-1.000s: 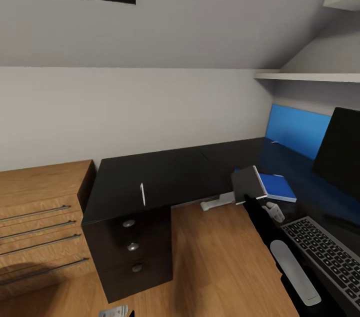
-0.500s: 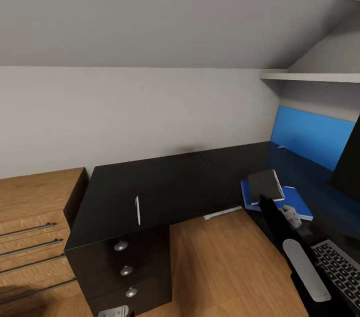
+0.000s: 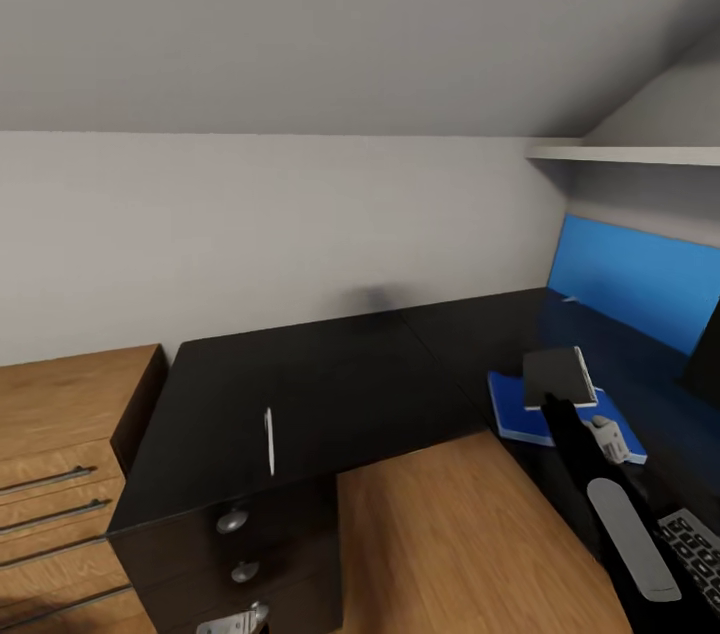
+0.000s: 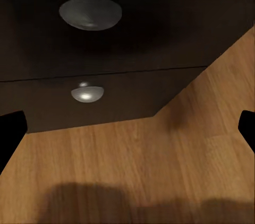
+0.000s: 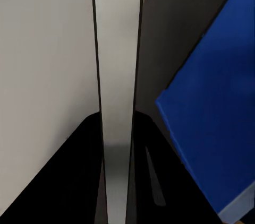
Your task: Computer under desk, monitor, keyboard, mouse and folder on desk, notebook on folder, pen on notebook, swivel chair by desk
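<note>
Head view, right pincer (image 3: pixel 556 401) gripping notebook (image 3: pixel 558 376) above folder's (image 3: pixel 522 419) edge, left pincer (image 4: pixel 127 128) wide.

The keyboard (image 3: pixel 695 554) is cut by the head view's right and bottom edges, so just a corner of keys shows. The monitor (image 3: pixel 703 354) is a dark sliver at the right edge. The notebook (image 3: pixel 558 376) hides the middle of the folder (image 3: pixel 515 409), and the right arm (image 3: pixel 620 524) covers the folder's near corner and the worktop (image 3: pixel 320 384) edge beside it. Where the right fingers meet the notebook cannot be made out there; in the right wrist view the notebook (image 5: pixel 118 102) appears edge-on between dark blurred shapes. The pen (image 3: pixel 268 440) near the worktop's front edge is too thin for detail. The chest (image 3: pixel 60 454) runs off the left edge. In the left wrist view only the left fingers' (image 4: pixel 11 134) dark tips enter.
</note>
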